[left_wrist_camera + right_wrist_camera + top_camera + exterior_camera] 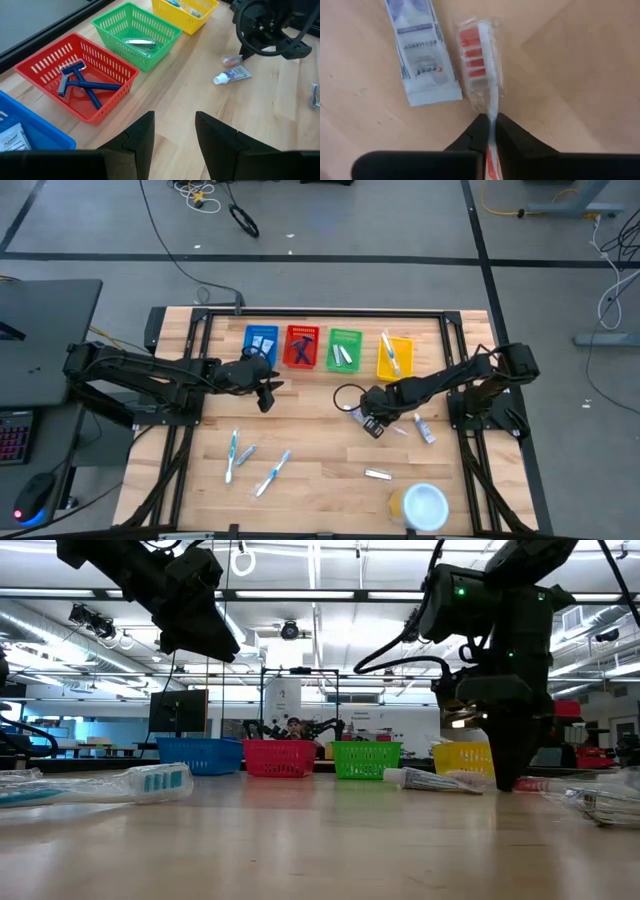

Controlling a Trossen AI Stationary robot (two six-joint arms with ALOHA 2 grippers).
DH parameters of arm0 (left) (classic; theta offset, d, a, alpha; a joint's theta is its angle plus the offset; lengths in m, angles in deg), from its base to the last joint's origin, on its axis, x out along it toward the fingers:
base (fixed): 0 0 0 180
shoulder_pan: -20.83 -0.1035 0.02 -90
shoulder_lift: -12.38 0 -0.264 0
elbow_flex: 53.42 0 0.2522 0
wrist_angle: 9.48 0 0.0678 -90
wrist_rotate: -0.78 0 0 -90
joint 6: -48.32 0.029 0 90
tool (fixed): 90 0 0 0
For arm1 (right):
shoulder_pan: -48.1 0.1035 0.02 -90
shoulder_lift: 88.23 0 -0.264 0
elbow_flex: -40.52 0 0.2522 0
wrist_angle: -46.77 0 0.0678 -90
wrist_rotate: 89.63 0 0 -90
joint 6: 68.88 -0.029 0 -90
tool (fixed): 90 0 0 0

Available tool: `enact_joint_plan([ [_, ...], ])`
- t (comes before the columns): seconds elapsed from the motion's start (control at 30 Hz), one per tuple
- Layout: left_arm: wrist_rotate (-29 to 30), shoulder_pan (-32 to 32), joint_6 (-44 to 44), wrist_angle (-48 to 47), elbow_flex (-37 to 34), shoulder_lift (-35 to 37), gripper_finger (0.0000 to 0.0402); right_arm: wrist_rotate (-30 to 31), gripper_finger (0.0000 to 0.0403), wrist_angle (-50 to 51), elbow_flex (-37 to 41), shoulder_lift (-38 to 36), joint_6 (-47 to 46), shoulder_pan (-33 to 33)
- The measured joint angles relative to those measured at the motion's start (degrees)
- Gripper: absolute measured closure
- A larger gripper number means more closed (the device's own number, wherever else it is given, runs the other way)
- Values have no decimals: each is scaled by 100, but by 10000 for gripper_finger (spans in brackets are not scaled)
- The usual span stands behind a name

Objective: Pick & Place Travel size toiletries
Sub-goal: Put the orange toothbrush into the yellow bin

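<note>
Plastic-wrapped and light, the red toothbrush (482, 55) on the bench's right half is slippery; your right fingers (491, 131) pinch its stiff handle. Farther off, the left fingers (172, 131) hang half-open, empty, near the red basket (75, 80).

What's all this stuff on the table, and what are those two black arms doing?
Small plastic baskets: four in a row at the far edge, blue, red, green, yellow.
Blue razors: two, in the red basket.
Teal-and-white toothbrushes: two, near left.
White toothpaste tubes: two, beside the right arm.
Red-bristled wrapped toothbrush: one, pinched.
Round white-and-yellow container: one, near right.
Left gripper: jaws open, empty.
Right gripper: jaws shut on the toothbrush handle.
</note>
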Motion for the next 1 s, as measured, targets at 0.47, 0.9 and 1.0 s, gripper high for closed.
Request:
enact_joint_plan([
  [0.47, 2, 0, 154, -4, 0, 0, 252, 2979, 378, 447, -652, -1650, 509, -532],
  [0.9, -22, -2, 153, -10, 0, 2, 252, 3680, 379, -68, 49, -1717, 627, -2154],
  [1.0, -22, -2, 153, -13, 0, 2, 252, 3679, 379, -684, 498, -1712, 693, -2323],
])
